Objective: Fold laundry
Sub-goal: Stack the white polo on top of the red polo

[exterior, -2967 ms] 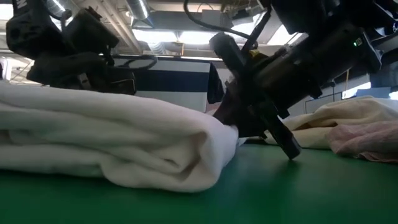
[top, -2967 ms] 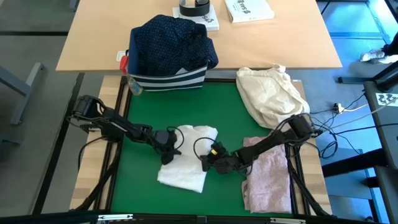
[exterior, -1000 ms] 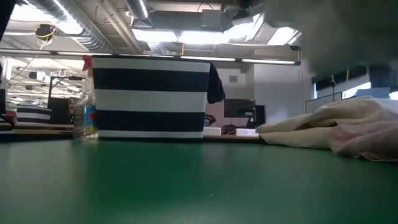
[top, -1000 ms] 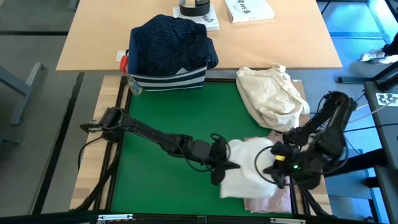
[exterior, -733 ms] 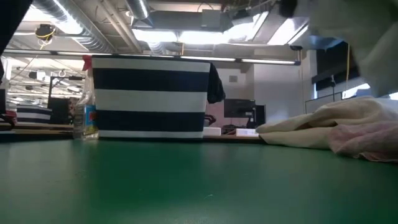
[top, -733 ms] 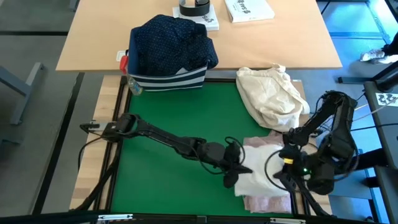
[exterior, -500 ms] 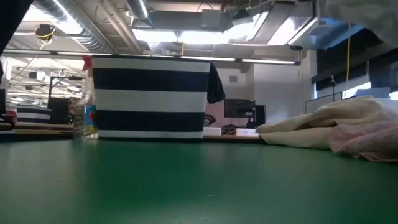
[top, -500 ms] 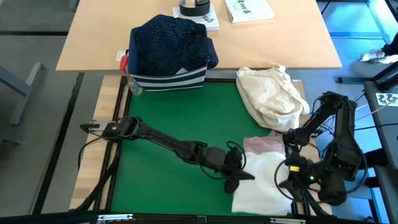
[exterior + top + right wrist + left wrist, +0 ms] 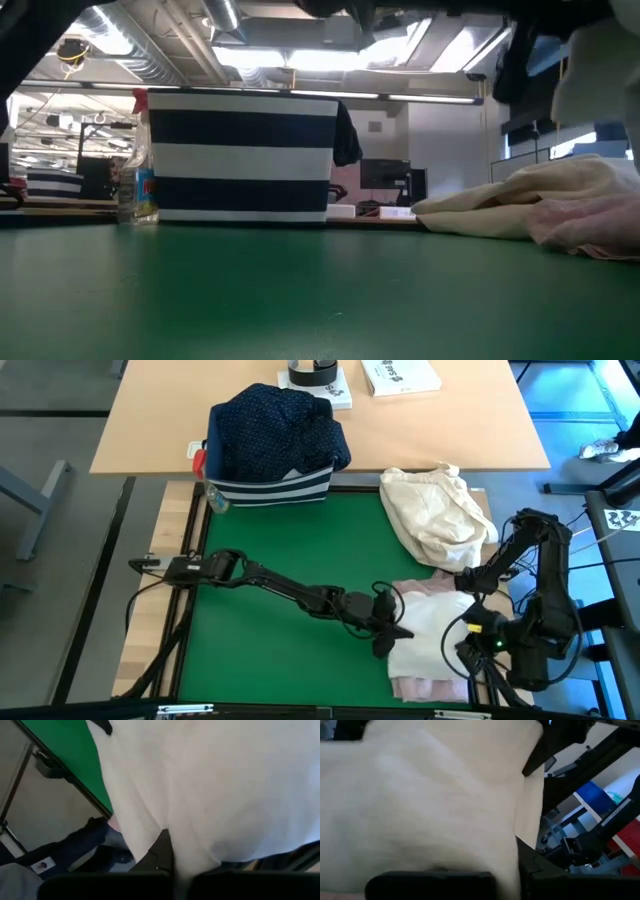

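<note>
The folded white shirt [image 9: 432,632] hangs between my two grippers over the pale pink top [image 9: 424,591] at the mat's near right. My left gripper [image 9: 392,632] is shut at the shirt's left edge, its arm stretched across the green mat. My right gripper [image 9: 466,634] is shut at the shirt's right edge. White cloth fills both wrist views [image 9: 430,795] [image 9: 225,785]. In the low view the shirt [image 9: 600,80] shows high at the right, above the pink top [image 9: 590,225]. The navy dotted shirt [image 9: 275,422] lies heaped on the striped bin [image 9: 268,488]. My left gripper holds the white shirt by its left edge [image 9: 402,632], coming nearly level from the table's left. The fingers show on top of the cloth's edge. My right gripper pinches the shirt's right edge [image 9: 186,854] between its two fingers, slanting down from above. The shirt spreads away from it over the pink top; whether it rests there, I cannot tell.
A cream-beige cloth bundle [image 9: 436,510] lies at the mat's far right, behind the pink top. A bottle [image 9: 137,185] stands left of the bin. The green mat [image 9: 270,550] is bare left of the shirt. Books [image 9: 398,374] lie on the far wooden table.
Both grippers have carried the white shirt toward the table's right edge, from half over the mat to above the pink top. My left gripper has also risen. My right gripper has swung toward the near right corner and rolled.
</note>
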